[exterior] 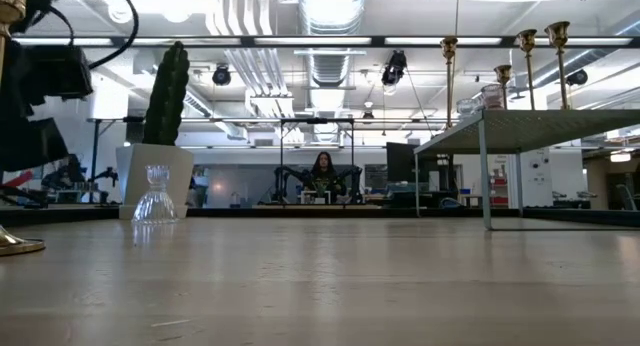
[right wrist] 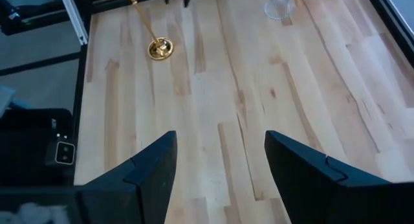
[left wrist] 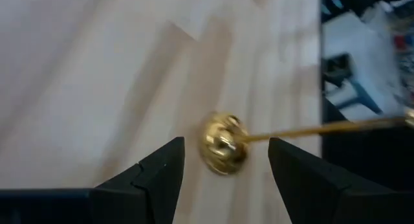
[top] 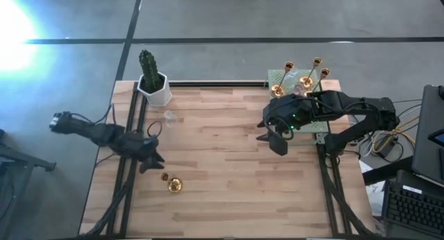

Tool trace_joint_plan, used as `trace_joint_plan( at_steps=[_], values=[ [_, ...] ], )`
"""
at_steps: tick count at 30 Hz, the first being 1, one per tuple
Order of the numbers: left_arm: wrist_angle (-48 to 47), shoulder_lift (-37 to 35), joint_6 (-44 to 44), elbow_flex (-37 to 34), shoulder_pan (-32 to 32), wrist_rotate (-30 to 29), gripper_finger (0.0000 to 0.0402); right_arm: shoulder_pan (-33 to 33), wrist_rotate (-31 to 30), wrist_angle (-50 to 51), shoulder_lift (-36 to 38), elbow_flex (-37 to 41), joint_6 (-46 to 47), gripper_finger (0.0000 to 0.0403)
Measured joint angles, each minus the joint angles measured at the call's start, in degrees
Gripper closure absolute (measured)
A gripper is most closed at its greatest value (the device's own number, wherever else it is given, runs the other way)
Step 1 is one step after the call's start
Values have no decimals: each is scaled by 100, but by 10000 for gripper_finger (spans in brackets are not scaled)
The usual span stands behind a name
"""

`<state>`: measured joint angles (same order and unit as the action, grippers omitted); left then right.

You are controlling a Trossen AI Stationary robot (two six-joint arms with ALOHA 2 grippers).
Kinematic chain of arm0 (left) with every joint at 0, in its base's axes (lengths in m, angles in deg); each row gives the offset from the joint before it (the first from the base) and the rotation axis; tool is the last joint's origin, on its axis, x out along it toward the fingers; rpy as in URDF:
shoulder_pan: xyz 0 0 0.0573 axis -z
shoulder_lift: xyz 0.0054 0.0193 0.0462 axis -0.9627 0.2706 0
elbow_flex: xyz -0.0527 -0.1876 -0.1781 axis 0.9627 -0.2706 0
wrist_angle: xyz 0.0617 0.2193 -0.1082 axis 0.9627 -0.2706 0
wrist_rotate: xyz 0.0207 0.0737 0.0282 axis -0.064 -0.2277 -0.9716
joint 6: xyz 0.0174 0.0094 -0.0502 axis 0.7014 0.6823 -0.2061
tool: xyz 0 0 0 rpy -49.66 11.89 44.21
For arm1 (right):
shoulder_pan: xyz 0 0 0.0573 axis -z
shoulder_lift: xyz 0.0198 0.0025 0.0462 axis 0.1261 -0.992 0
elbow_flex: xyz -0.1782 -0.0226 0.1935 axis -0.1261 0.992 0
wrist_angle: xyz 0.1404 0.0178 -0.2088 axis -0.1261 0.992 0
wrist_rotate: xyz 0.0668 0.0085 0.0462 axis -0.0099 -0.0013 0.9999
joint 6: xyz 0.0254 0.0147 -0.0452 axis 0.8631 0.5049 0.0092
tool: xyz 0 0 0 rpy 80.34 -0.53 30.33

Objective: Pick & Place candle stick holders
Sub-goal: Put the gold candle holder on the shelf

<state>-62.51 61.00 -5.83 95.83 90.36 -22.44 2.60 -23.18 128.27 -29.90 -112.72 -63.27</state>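
While standing, gold holder (left wrist: 224,144) beneath open left gripper (left wrist: 226,162).

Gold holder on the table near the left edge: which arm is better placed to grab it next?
Left. The left gripper hangs open right beside the gold holder, whose base shows between its fingers in the left wrist view. The right gripper is across the table by the raised shelf.

A: Where does everything sit?
B: The cactus pot (top: 154,84) is at the table's (top: 229,177) back left, a glass holder (top: 169,118) just before it. One holder (top: 173,185) stands front left; others (top: 300,77) crowd the rack (top: 277,78) back right.
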Motion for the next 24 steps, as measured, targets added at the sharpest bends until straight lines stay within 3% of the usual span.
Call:
trace_joint_plan(
  at_steps=[9, 16, 24],
  values=[
    [587, 50, -988, -46, 1518, -448, 173, 0, -101, -6, 0, 2, 27, 177],
    [1607, 379, -526, -46, 2455, -1416, 173, 0, -337, -52, 2, 2, 222, 175],
    [1760, 1157, -331, -46, 3321, -2371, 172, 0, -459, -325, 2, 2, 501, 175]
  ],
)
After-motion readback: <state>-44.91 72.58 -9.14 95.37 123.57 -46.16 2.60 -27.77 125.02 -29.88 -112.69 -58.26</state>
